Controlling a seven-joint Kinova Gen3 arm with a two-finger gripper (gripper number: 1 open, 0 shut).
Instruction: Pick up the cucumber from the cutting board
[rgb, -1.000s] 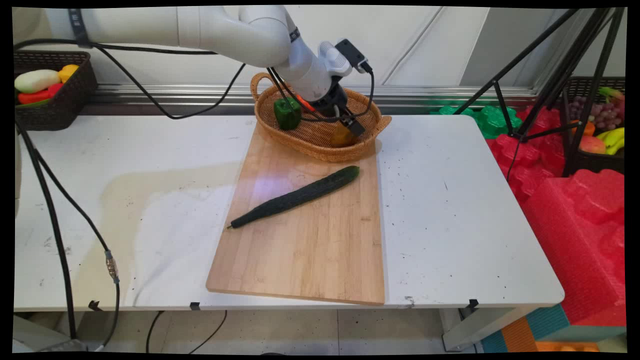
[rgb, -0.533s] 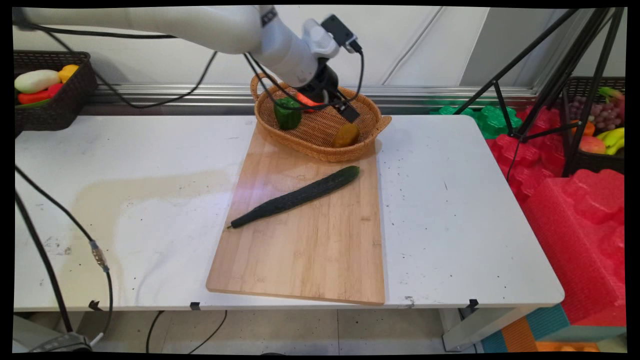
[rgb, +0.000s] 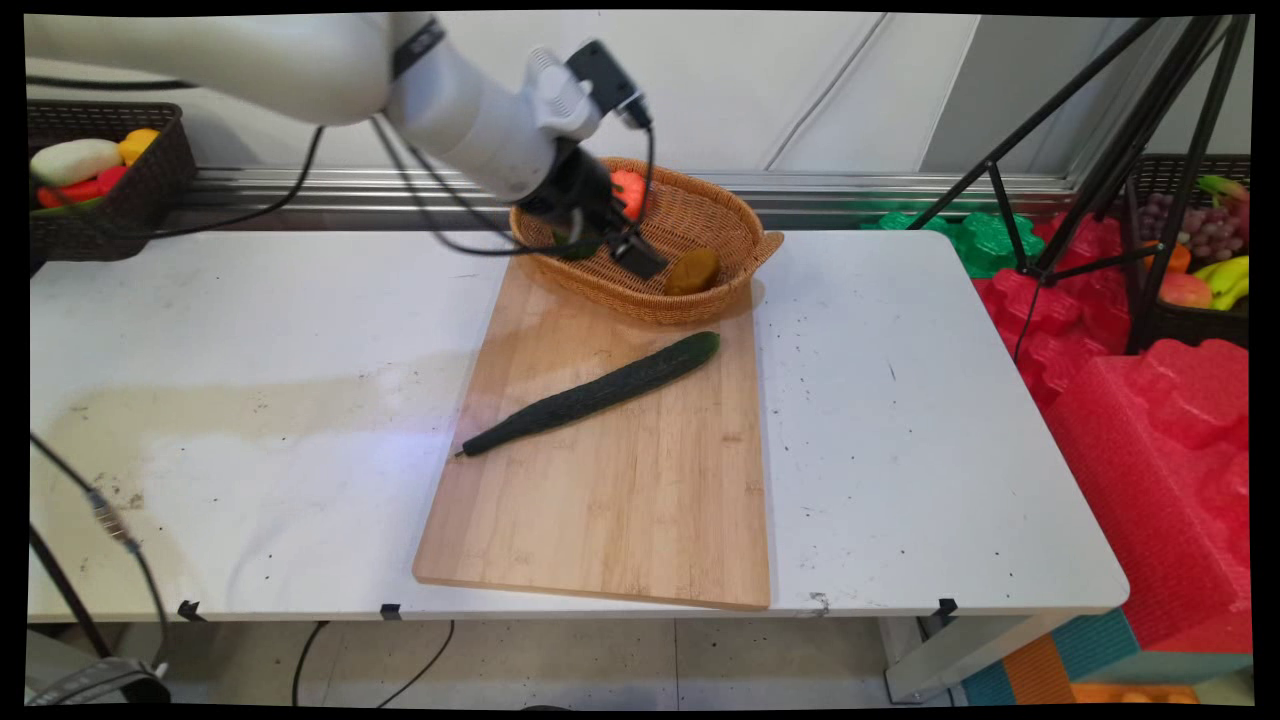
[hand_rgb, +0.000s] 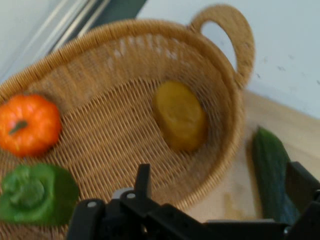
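Hand view looks down into a woven wicker basket (hand_rgb: 220, 75) holding a yellow-brown potato-like vegetable (hand_rgb: 180, 116), an orange tomato-like fruit (hand_rgb: 27, 124) and a green bell pepper (hand_rgb: 35, 194), with the gripper (hand_rgb: 220, 200) above the basket's near rim, its fingers spread wide and holding nothing. Main view shows the gripper (rgb: 625, 248) at the left side of the basket (rgb: 735, 262), which sits on the far end of a wooden cutting board (rgb: 610, 480) on the white table (rgb: 900, 450). A long dark-green cucumber (rgb: 590, 394) lies diagonally on the board, just beside the basket.
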